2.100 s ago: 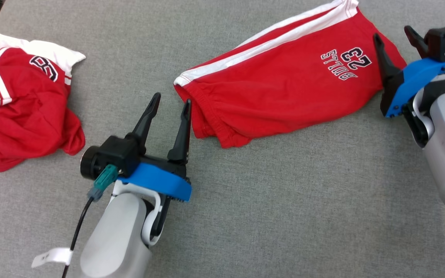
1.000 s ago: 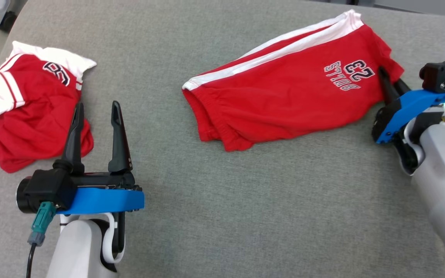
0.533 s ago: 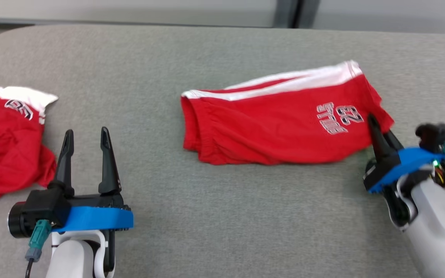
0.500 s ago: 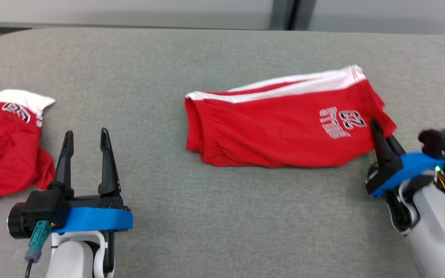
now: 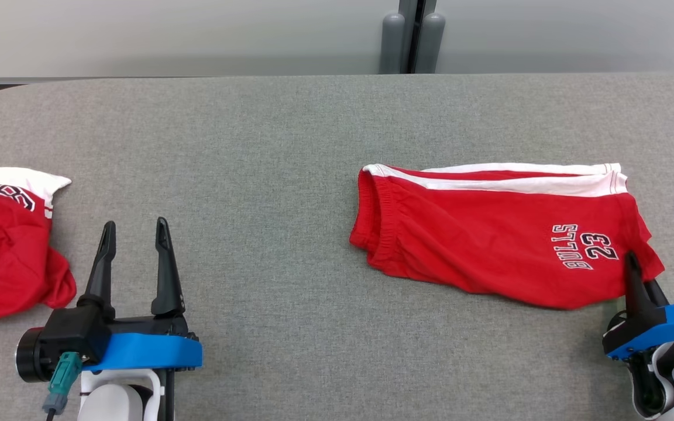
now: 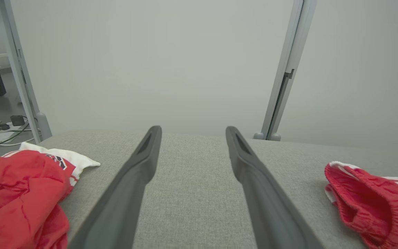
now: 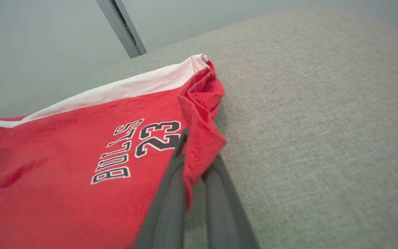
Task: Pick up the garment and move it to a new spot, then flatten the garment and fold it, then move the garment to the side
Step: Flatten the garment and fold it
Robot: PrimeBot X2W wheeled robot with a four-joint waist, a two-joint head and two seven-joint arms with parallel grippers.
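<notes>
The garment (image 5: 489, 245) is a pair of folded red shorts with a white side stripe and "BULLS 23" print, lying on the right half of the grey table (image 5: 267, 146). My right gripper (image 5: 638, 275) is shut on its near right corner, and the red cloth (image 7: 64, 155) is pinched between the fingers (image 7: 171, 193). My left gripper (image 5: 135, 225) stands open at the lower left with nothing in it, well apart from the shorts. The left wrist view has the waistband end of the shorts (image 6: 368, 204) at its right, beyond the spread left gripper (image 6: 193, 129).
A second red and white garment (image 5: 3, 245) lies crumpled at the table's left edge, close to my left gripper. It is also in the left wrist view (image 6: 16, 193). A pale wall with a grey post (image 5: 410, 35) runs behind the table.
The head camera has tilted up. The shorts have slid right with my right gripper, away from the crumpled garment, and now lie squarer to the table's edge. My left gripper stays open.
</notes>
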